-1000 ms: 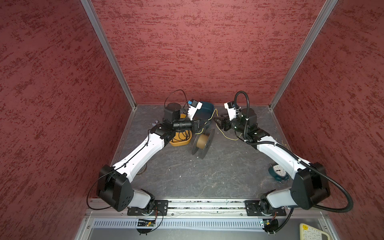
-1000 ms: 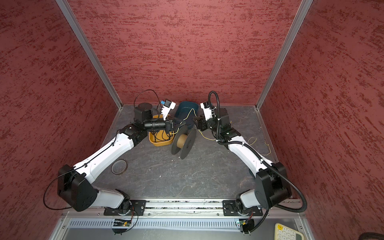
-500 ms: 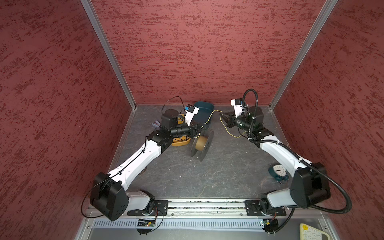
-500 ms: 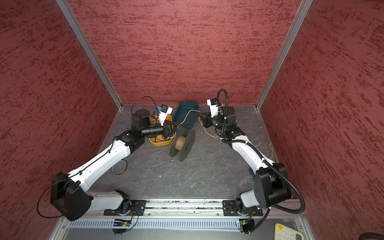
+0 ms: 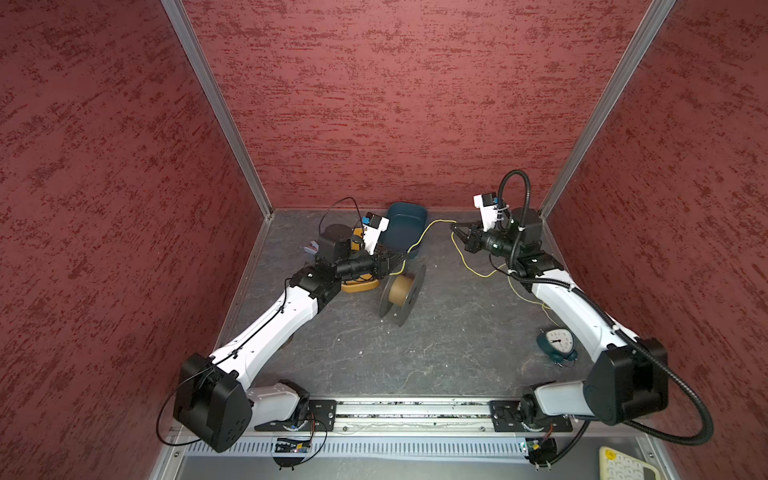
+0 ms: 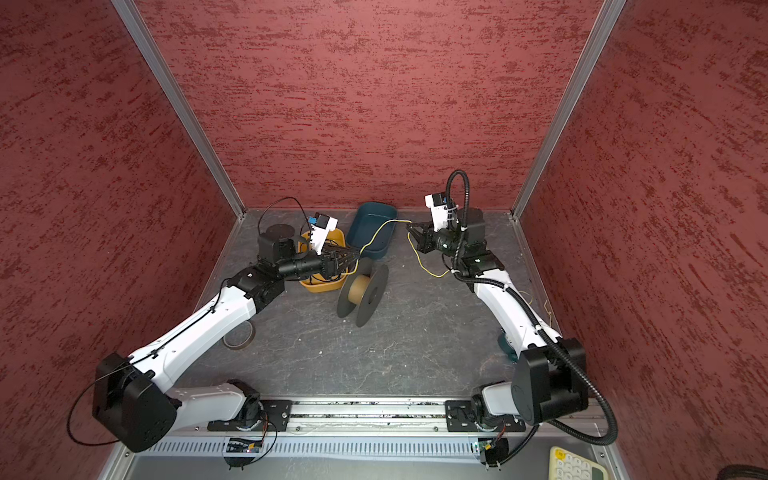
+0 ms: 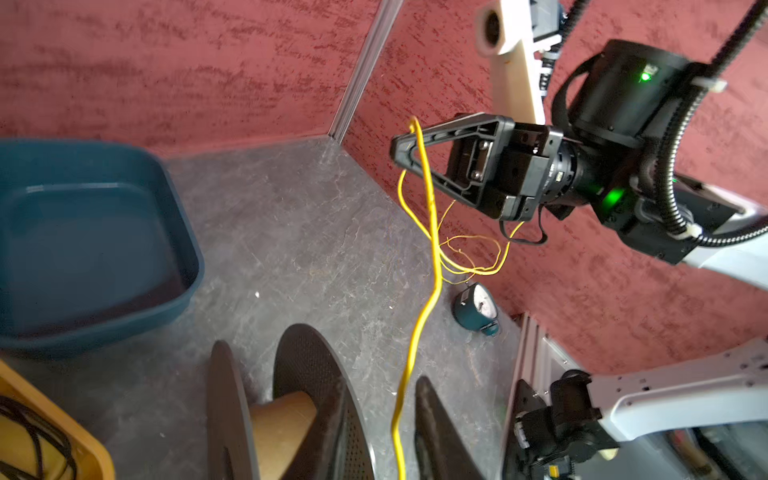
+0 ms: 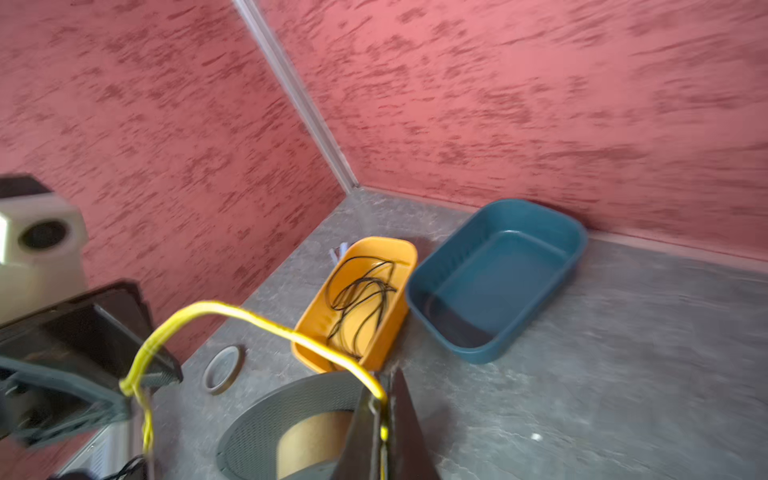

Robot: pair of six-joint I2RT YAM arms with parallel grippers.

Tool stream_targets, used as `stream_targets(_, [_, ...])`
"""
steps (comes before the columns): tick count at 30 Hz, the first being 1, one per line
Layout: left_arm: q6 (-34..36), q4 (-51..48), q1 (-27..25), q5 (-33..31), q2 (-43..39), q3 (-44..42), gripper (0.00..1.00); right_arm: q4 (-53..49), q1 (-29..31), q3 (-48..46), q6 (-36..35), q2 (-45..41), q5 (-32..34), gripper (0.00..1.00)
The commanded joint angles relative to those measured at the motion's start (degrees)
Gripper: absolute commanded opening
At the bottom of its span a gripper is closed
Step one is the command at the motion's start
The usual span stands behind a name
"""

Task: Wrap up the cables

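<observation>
**Both top views**
- Cable (image 5: 430,224) (image 6: 388,222): thin yellow-green wire. 1 span hangs in the air between the 2 end effectors and passes by the blue tray (image 5: 405,208).
- Right end effector (image 5: 454,227) (image 6: 409,227): fingers pressed together, pinching the cable. A slack tail drops from it to the bench (image 5: 436,353) in loose curves, trailing near the clock (image 5: 557,340).
- Left end effector (image 5: 402,259) (image 6: 356,255): fingers spread with the cable between them, just above the spool (image 5: 401,291).

**Left wrist view**
- Right end effector (image 7: 401,147): tips closed on the cable (image 7: 435,249).
- Thin tangled loops hang below the grip.
- The near strand runs down beside 1 left finger (image 7: 432,428).

**Right wrist view**
- Cable (image 8: 249,316): leaves the pinched right end effector (image 8: 384,399) and arcs upward.
- It then bends over the tip of the left end effector (image 8: 145,386); this part is blurred.
</observation>
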Motion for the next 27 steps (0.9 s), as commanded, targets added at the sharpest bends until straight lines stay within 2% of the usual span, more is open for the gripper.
stream_targets(1, [0.9,-3.8,0.5,-0.2,-1.3,0.2,0.55,-5.0,-0.5,2.5,-4.9,-2.4,-0.6,0.00])
stream_targets(2, [1.2,-4.8,0.5,-0.1,-1.6,0.4,0.61,-6.1,-0.4,2.7,-5.9,-2.6,-0.9,0.00])
stream_targets(4, [1.7,-6.5,0.8,-0.9,-2.3,0.6,0.66,-9.0,0.0,3.6,-8.0,-2.9,-1.7,0.00])
stream_targets(10, [2.2,-9.5,2.9,-2.2,-4.9,-0.4,0.67,-19.7,2.0,8.6,-12.2,0.0,-5.5,0.00])
stream_targets(19, [1.4,-11.6,4.0,-5.4,-6.4,-4.1,0.66,-28.3,9.4,13.2,-17.4,6.1,2.3,0.00])
stream_targets(27, [0.9,-10.8,4.2,-3.8,-7.8,-7.7,0.66,-33.4,13.5,17.2,-19.8,11.6,7.0,0.00])
